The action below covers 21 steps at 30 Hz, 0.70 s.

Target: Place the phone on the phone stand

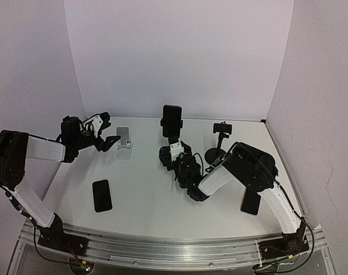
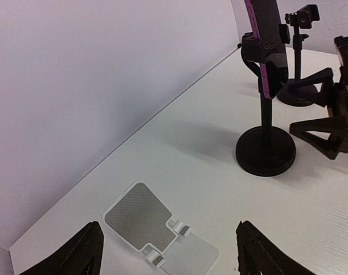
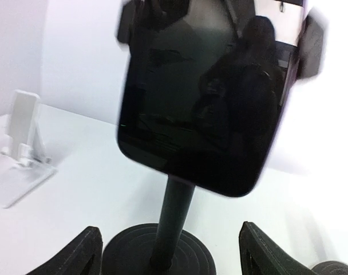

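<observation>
Just in front of the black pole stand, the R gripper sat low w/ fingers spread wide, one either side of the pole & round base, pinching nothing. The phone was up top in that stand's clamp, screen toward the wrist cam, a bit tilted and blurred, so can't tell if it was fully seated. Judging by that, the clamp carried the phone alone, and the wide jaws suited backing off w/o nudging it.

Left of the pole stand, well apart, stood a white folding stand, nothing on it. The L gripper hovered right at it, fingers spread too, holding nothing; prob. just parked there.

Right of the pole stand, near it, was a small clamp stand, clamp unloaded. Its base lay just beside the R arm, so prob. the main thing to knock on a retreat.

Nearer the arm bases than the pole stand, two more phones lay flat on the table: a spare phone to the left and a second handset to the right, partly under the R arm.
</observation>
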{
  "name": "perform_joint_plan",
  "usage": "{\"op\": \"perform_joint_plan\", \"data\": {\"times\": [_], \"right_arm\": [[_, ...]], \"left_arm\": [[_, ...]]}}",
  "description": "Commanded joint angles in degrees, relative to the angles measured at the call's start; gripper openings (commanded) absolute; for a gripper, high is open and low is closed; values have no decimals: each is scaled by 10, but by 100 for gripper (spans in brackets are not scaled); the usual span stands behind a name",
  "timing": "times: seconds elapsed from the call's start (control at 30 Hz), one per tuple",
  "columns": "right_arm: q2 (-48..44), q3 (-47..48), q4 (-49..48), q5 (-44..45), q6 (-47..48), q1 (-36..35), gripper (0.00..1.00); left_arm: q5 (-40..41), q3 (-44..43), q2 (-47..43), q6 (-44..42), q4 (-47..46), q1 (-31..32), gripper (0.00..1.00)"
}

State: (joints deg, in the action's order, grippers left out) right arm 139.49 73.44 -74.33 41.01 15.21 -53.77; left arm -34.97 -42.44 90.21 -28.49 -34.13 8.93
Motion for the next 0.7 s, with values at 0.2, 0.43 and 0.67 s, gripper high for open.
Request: {"op": "perform_joint_plan", "data": {"times": [0.2,0.43,0.67], "right_arm": [[-249,-259,40,-89,-135,-21,84],[-378,-327,240,-63,-260,-4,81],[-444,-321,400,-62,-306,51,83]], "left_arm": [[-39,-17,-12,3,-23,-2,79],[-53,-11,-21,9,-24,-2,79],[-64,0,-32,19,-29,0,79]]}}
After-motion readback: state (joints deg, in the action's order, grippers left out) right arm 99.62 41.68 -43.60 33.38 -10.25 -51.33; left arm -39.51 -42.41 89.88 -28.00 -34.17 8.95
